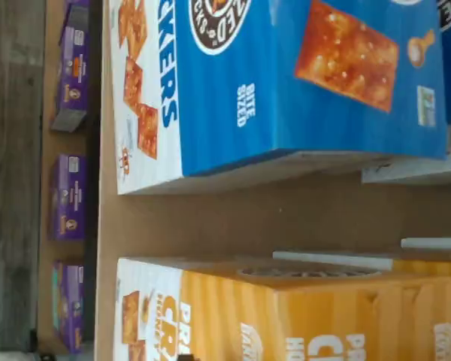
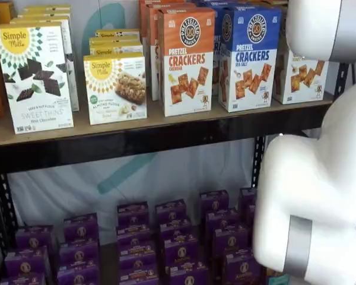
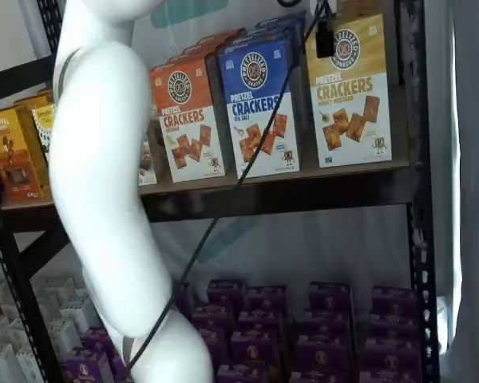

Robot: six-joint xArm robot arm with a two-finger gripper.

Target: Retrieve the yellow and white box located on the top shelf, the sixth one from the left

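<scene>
Standing at the right end of the top shelf (image 3: pixel 303 191), the yellow and white box (image 3: pixel 349 100) faces front in a shelf view, upright, with the blue cracker box (image 3: pixel 261 108) just beside it and the orange cracker box (image 3: pixel 188 120) further along. In the other shelf view only a slice of it shows, because the white arm (image 2: pixel 320 178) stands between camera and shelves. The boxes sit in rows with spare boxes behind them, fronts out toward the shelf's front edge, probably so each can be pulled forward off the board.

The wrist view looks at the bare gap of board between the blue box and the yellow one, which suggests the hand is lining up near the target but is not yet over it. Purple boxes (image 2: pixel 172 237) fill the lower level.

The gripper (image 3: pixel 326 36) shows only as a dark piece hanging at the top with a cable (image 3: pixel 247 171) beside it; its fingers stand as wide as they go, holding nothing. I judge the reach toward the box is 1 step still ahead.
</scene>
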